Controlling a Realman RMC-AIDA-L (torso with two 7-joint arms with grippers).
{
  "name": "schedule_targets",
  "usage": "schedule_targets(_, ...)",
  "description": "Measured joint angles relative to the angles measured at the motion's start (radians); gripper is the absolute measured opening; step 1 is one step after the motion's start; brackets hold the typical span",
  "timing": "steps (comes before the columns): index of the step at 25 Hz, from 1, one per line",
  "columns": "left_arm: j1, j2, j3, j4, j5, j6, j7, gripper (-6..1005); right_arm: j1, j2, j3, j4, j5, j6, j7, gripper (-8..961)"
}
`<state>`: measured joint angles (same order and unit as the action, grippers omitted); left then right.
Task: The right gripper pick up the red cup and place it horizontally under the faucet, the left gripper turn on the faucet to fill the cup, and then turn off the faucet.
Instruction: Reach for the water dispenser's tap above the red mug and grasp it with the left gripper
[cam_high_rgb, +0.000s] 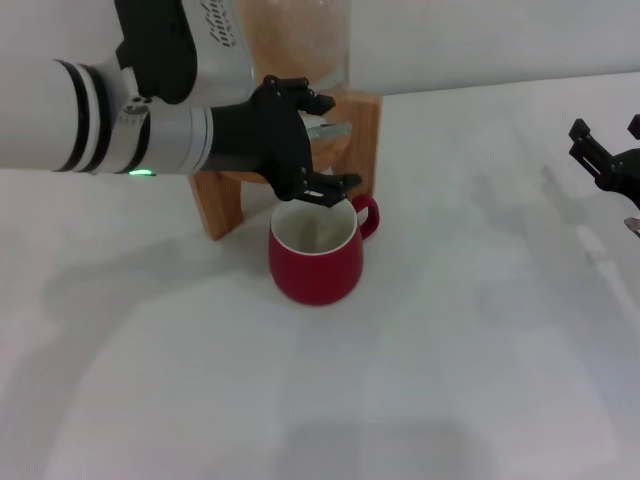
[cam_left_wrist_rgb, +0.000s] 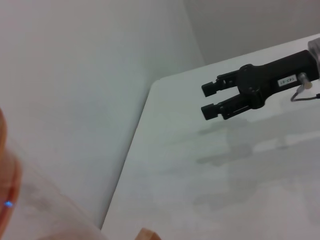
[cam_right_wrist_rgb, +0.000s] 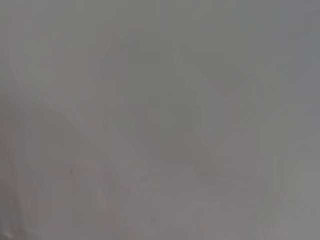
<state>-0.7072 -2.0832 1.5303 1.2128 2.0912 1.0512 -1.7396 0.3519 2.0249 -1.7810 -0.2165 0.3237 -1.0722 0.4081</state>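
Reaching in from the left of the head view, the left gripper (cam_high_rgb: 318, 143) sits at the front of the wooden stand (cam_high_rgb: 225, 200), its forearm level and a green light showing on its underside. Its black fingers (cam_high_rgb: 330, 188) are spread above and below the faucet (cam_high_rgb: 330, 128), of which only a chrome bit shows between them; whether they press on it cannot be told. Directly below stands 1 red cup (cam_high_rgb: 315, 255), upright on the white table (cam_high_rgb: 480, 330), mouth up, handle toward the right, its rim just under the lower claw. Above the stand rises 1 glass dispenser (cam_high_rgb: 300, 45). At the far right edge the right gripper (cam_high_rgb: 607, 141) hangs well apart from the cup, empty. The left wrist view adds what the head view lacks: that right gripper (cam_left_wrist_rgb: 211, 100) side-on, its 2 fingers parted with a wide gap between them. The right wrist view shows only blank pale surface.
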Motion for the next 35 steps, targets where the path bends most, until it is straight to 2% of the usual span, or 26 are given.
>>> schedule_targets(35,-0.023,0.000,0.000,-0.042,-0.020,-0.017,0.057,881,-0.001,0.000,0.000,-0.001,0.003,0.000,0.000,845)
